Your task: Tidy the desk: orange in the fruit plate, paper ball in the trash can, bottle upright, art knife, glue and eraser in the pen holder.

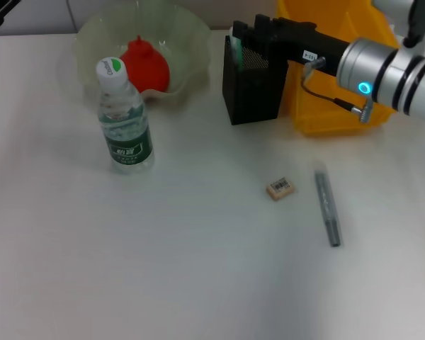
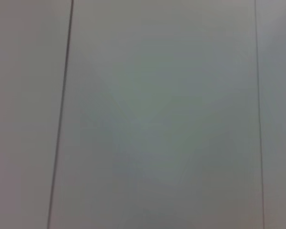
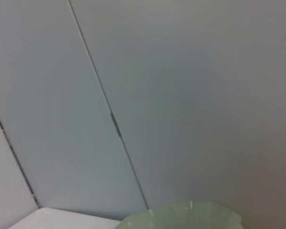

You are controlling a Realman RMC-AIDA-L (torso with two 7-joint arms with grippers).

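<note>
- Right end effector (image 1: 235, 44) sits over the pen holder (image 1: 251, 88), at the holder's mouth; fingers hidden vs dark body + mesh, so can't tell how far apart they are or whether anything is held. A greenish item shows at the holder's left rim, prob. the glue, not sure.
- Left end effector: only a dark sliver at the head view's far top-left corner, parked; state can't be told.
- Left on the worktop (image 1: 198, 269): eraser (image 1: 280, 188) and, just beside it to the right, art knife (image 1: 327, 207), both flat and apart from each other.
- Eraser: judged light, slightly soft, grippy; small block, so pinch across the short sides, low to the surface.
- Art knife: judged light, stiff, slim, prob. smooth so may roll/slip; take mid-body across the width, away from the blade end.
- Bottle (image 1: 123, 120) already upright, cap on, in front of the fruit plate (image 1: 188, 39); red-orange fruit (image 1: 145, 65) lies in the plate. Yellow trash can (image 1: 333, 113) behind/right of the holder; no paper ball seen loose.
- Head view gives the whole layout; right wrist view shows only wall panels + a bit of the plate's wavy rim (image 3: 181, 217); left wrist view only blank panel, none of the items.
</note>
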